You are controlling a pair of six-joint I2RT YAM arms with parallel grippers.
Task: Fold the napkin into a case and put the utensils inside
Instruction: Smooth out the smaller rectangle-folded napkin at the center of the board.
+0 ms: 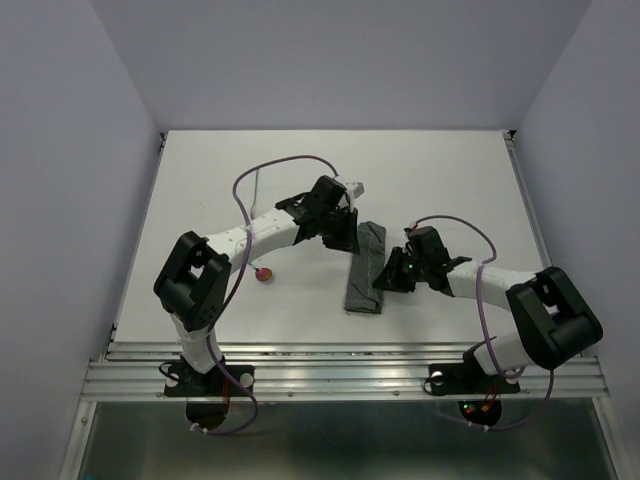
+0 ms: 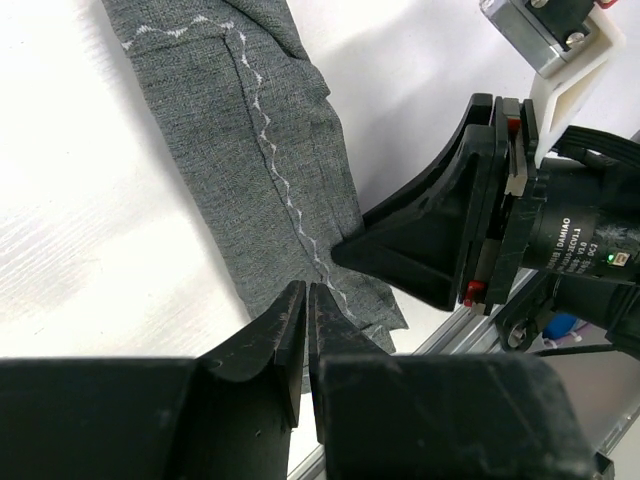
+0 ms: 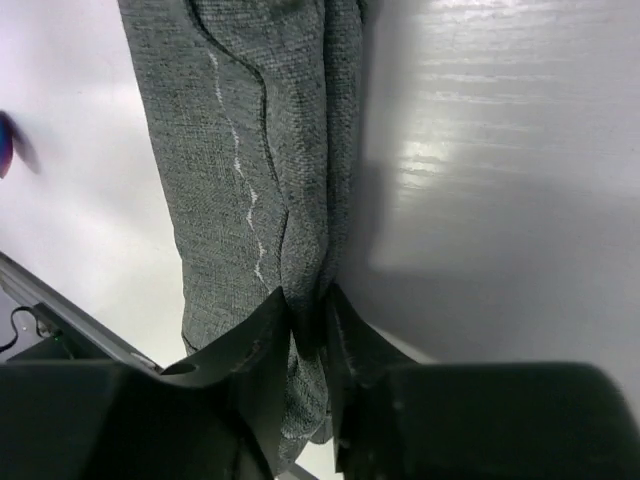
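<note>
The napkin is folded into a narrow dark grey case lying lengthwise at the table's middle. My right gripper is at its right edge. In the right wrist view the right gripper is shut on a bunched fold of the case. My left gripper is at the case's far left side. In the left wrist view the left gripper is shut and empty, just above the cloth. The spoon's red bowl lies left of the case, its handle mostly under my left arm. The slim grey utensil shows behind my left arm.
The right gripper's black body sits close against the cloth in the left wrist view. A metal rail runs along the table's near edge. A purple cable loops above the left arm. A blurred reddish-purple spot shows at the right wrist view's left edge.
</note>
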